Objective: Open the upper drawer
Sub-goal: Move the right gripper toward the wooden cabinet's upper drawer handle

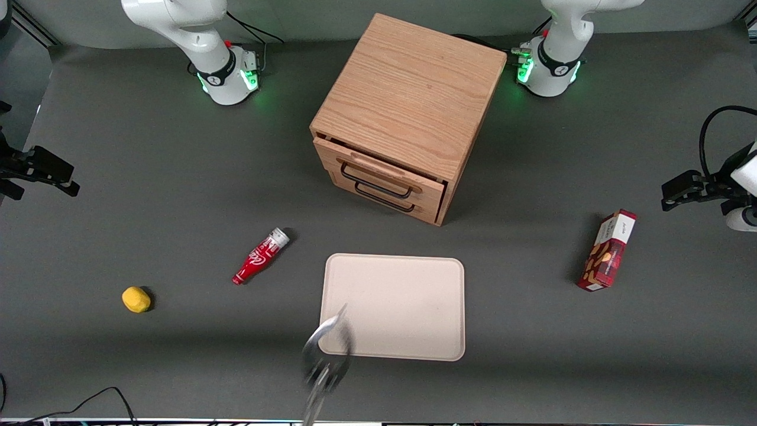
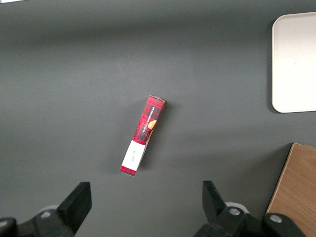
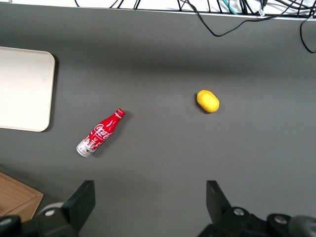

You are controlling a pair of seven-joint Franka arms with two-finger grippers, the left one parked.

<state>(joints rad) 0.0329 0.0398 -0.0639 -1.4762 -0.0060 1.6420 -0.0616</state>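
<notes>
The only lettering I can read is the white Coca-Cola script along the side of the red bottle (image 3: 100,133), which lies on its side on the grey table (image 3: 163,59) below my gripper (image 3: 150,202), whose fingers are spread wide apart above the mat. The red plaid box (image 1: 607,250), toward the parked arm's end of the table, carries some small print on its white end flap, but I cannot make it out.
</notes>
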